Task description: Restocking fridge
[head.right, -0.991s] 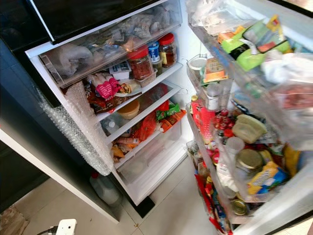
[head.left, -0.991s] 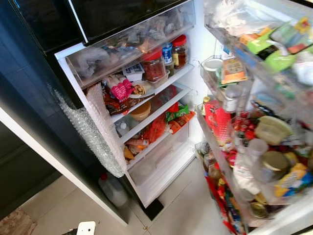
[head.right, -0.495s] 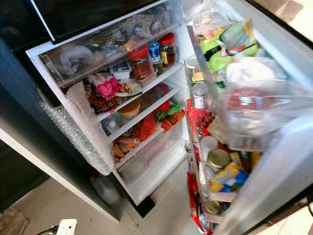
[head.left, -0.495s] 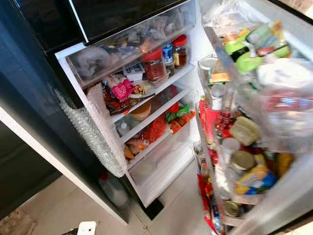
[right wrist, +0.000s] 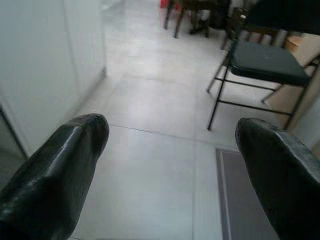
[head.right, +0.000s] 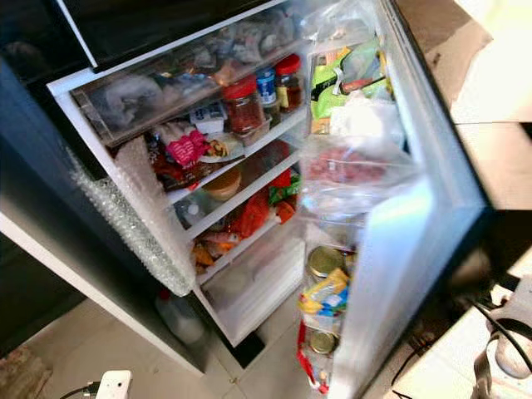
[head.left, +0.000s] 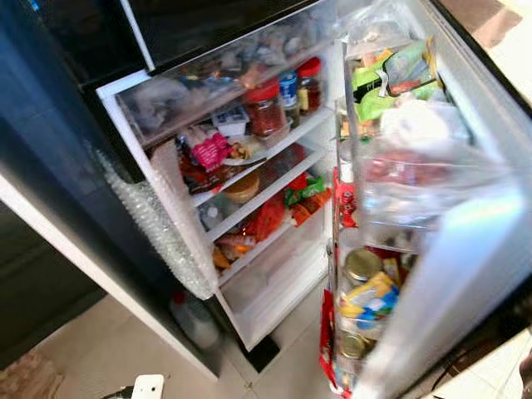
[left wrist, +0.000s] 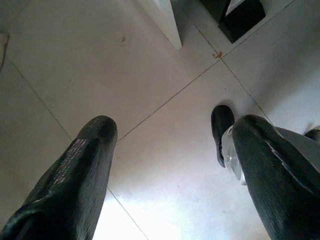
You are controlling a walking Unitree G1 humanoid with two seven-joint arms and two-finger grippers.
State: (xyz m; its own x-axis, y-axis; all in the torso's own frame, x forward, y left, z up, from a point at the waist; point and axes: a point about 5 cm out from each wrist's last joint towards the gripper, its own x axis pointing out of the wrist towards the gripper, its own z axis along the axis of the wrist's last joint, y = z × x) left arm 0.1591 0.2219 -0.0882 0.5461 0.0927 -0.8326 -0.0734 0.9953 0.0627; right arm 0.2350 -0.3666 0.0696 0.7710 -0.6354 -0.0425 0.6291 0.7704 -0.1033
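- The left gripper (left wrist: 170,145) hangs over pale floor tiles (left wrist: 150,65), its two black fingers (left wrist: 85,165) spread wide and holding nothing; a dark shoe-like shape (left wrist: 221,131) lies on the tiles beside one finger.
- The right gripper (right wrist: 170,145) points along an open floor (right wrist: 150,150), its two fingers (right wrist: 65,165) likewise wide apart and empty; one black folding chair (right wrist: 260,65) stands ahead of it.
- The fridge (head.left: 249,191) stands open in front of the robot, its door (head.left: 465,249) swung partway across the right of the head views.
- Three jars (head.left: 264,108) stand in a row on the top shelf, two with red lids and a smaller one with a blue lid between them.
- A pink packet (head.left: 208,151) and a plate of food sit on the same shelf; red and green packets (head.left: 301,193) fill the second one down.
- Door racks hold green pouches (head.left: 386,79), clear bags and at least two tins (head.left: 363,264).
- Bubble wrap (head.left: 158,229) hangs off the fridge's left edge, with one plastic jug (head.left: 193,320) on the floor beneath.
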